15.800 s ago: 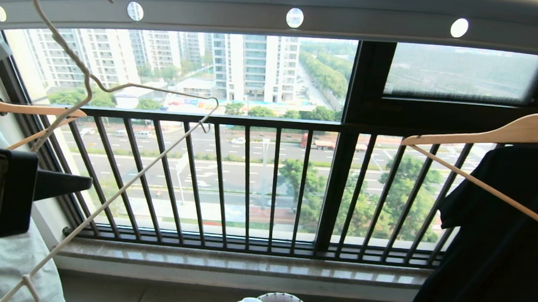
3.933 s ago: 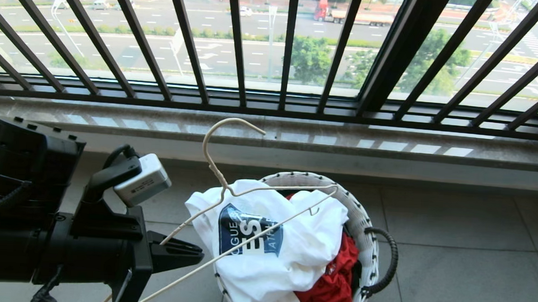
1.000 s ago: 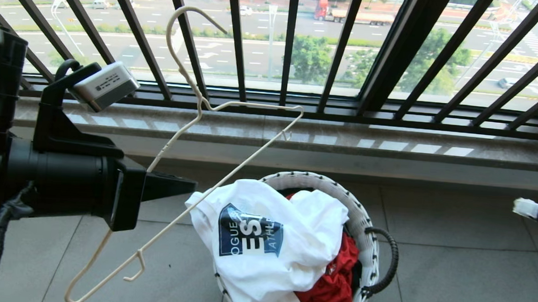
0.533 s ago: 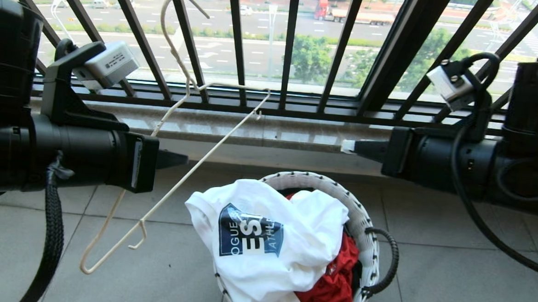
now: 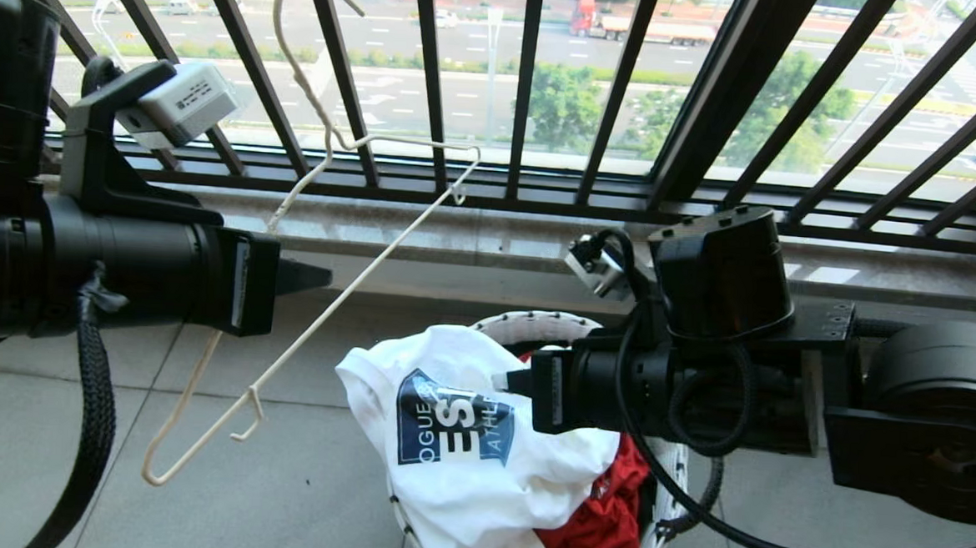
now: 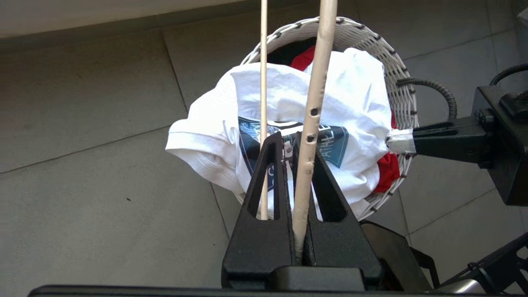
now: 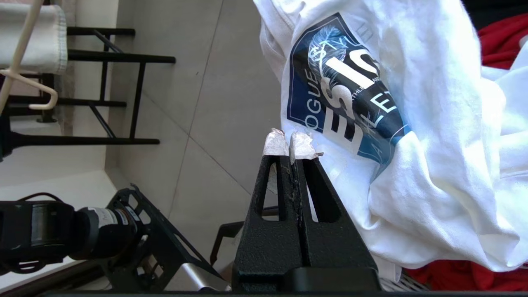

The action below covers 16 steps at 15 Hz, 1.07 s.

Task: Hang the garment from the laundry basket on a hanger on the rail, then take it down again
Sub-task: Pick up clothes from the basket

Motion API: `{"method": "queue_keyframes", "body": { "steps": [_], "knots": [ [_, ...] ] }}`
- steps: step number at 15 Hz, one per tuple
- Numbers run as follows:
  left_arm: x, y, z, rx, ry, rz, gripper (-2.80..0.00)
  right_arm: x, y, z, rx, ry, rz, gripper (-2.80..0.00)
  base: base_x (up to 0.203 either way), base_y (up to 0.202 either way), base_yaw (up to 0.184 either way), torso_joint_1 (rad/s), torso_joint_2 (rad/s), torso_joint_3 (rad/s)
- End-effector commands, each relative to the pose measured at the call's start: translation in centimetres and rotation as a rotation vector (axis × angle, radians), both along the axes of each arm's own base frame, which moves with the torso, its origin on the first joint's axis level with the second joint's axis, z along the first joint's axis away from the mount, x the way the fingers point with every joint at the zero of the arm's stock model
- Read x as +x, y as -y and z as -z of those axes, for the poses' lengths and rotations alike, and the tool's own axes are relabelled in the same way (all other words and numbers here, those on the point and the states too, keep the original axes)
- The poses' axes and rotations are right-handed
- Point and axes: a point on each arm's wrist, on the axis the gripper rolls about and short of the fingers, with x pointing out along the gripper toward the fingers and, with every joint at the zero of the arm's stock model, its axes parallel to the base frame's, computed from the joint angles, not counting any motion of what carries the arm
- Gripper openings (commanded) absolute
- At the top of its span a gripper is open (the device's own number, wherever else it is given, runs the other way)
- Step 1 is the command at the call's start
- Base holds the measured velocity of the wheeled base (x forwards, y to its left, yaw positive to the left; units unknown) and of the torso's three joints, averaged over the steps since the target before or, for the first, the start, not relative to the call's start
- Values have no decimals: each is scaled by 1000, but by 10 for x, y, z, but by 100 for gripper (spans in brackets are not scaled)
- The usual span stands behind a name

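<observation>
The garment (image 5: 461,465), a white T-shirt with a dark blue chest logo, lies crumpled on top of the laundry basket (image 5: 536,321) on the floor. Left of the basket, my left gripper (image 5: 325,280) is shut on the thin cream hanger (image 5: 371,266), which is tilted with its hook up against the window bars. In the left wrist view the hanger (image 6: 313,103) wire runs between the closed fingers. My right gripper (image 5: 501,381) is shut and empty, its taped tips just over the shirt's logo (image 7: 346,82). The rail is out of view.
A red garment (image 5: 601,514) lies under the shirt in the basket. The black barred window railing (image 5: 523,84) and a stone sill (image 5: 456,239) run behind it. Grey floor tiles (image 5: 816,542) surround the basket. A black metal frame (image 7: 103,99) stands off to the side.
My right arm has swung in from the right and dropped over the basket, tips now at the shirt. The left gripper has moved the hanger slightly down and left.
</observation>
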Motion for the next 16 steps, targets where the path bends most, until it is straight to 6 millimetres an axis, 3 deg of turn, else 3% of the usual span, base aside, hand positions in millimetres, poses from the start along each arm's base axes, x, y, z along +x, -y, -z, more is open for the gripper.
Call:
{"method": "queue_keyframes", "body": {
  "steps": [1,5,6,10,16],
  "knots": [
    [-3,-3,-2,-5,10,-8,-280,-3,-18,19,-40,-42,-44,-280,0,0,0,0,0,0],
    [-6,-5,-5,-13,24,-8,-280,3,-35,44,-94,-46,-31,-280,0,0,0,0,0,0],
    [-7,-5,-5,-13,23,-8,-280,2,-34,44,-118,-19,-39,0,0,0,0,0,0,0],
    [-6,-5,-5,-13,24,-8,-280,5,-31,53,-183,48,-81,0,0,0,0,0,0,0],
    [-6,-4,-4,-11,20,-8,-280,29,-17,69,-177,206,-123,0,0,0,0,0,0,0]
  ]
}}
